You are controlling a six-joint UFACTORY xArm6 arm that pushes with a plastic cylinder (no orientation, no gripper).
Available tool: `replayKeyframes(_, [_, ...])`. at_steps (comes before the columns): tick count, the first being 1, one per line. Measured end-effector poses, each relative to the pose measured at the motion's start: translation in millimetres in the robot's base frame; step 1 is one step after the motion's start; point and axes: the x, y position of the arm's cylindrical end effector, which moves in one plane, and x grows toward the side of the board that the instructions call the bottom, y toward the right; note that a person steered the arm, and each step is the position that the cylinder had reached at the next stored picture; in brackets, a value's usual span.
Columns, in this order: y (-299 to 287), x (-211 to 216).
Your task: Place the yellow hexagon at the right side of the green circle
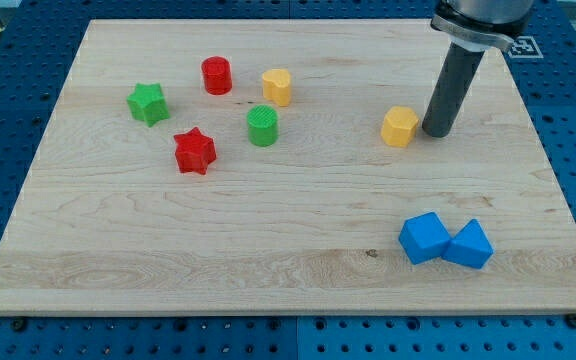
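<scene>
Two yellow blocks lie on the wooden board [268,240]. One yellow block [400,127] is right of centre; the other yellow block [277,87] is further left, just above and right of the green circle [263,126]. Only the right-hand one looks many-sided, and it is the hexagon; the other is heart-shaped. My tip [435,133] rests on the board just to the right of the right-hand yellow block, touching it or nearly so. The green circle is about 140 px to the view's left of that block.
A red cylinder [217,76] sits at upper left, a green star [148,103] at far left, and a red star [195,151] below and left of the green circle. Two blue blocks [425,238] [468,245] touch each other at lower right.
</scene>
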Motion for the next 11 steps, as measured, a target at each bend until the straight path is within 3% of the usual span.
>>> replayKeyframes(3, [-6.4, 18.3])
replayKeyframes(6, [-8.5, 6.7])
replayKeyframes(9, [-64.9, 6.6])
replayKeyframes(11, [-66.3, 6.6])
